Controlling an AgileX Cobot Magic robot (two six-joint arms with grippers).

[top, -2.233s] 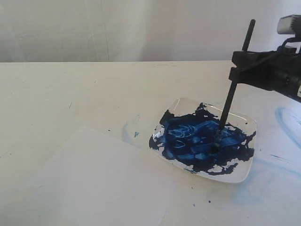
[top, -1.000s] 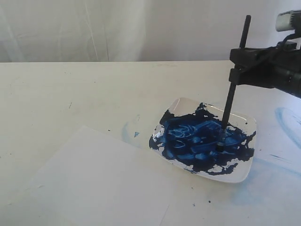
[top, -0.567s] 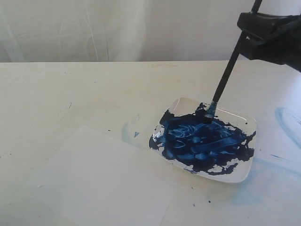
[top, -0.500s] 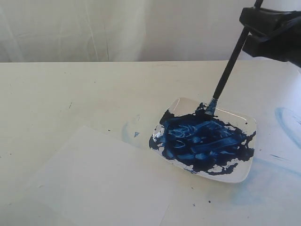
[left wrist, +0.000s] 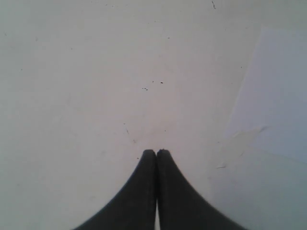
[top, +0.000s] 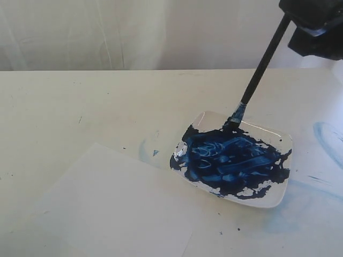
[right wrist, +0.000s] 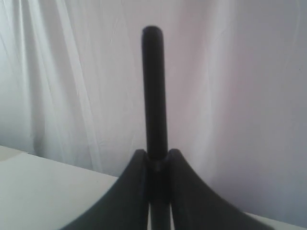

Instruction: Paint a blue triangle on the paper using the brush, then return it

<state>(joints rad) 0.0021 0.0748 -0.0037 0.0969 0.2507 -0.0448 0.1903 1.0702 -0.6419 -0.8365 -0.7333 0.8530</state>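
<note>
My right gripper (top: 308, 13) at the top right is shut on the black-handled brush (top: 261, 69), which slants down and to the left. Its blue-stained tip (top: 234, 122) hangs at the far rim of the paint dish (top: 270, 198). In the right wrist view the brush handle (right wrist: 154, 91) stands up between the shut fingers of my right gripper (right wrist: 157, 160), against the curtain. The white paper (top: 107, 209) lies at the front left, bare; no blue triangle shows on it. My left gripper (left wrist: 156, 152) is shut and empty over the table, with the paper (left wrist: 276, 105) to one side of it.
The dish is smeared with dark-blue paint (top: 230, 160). Pale-blue stains (top: 327, 136) mark the table right of the dish, and a small one (top: 154, 152) lies left of it. A white curtain (top: 134, 32) hangs behind the table.
The right gripper has risen and tilted, lifting the brush tip out of the middle of the paint to the dish's far rim. The left gripper shows no earlier view.
</note>
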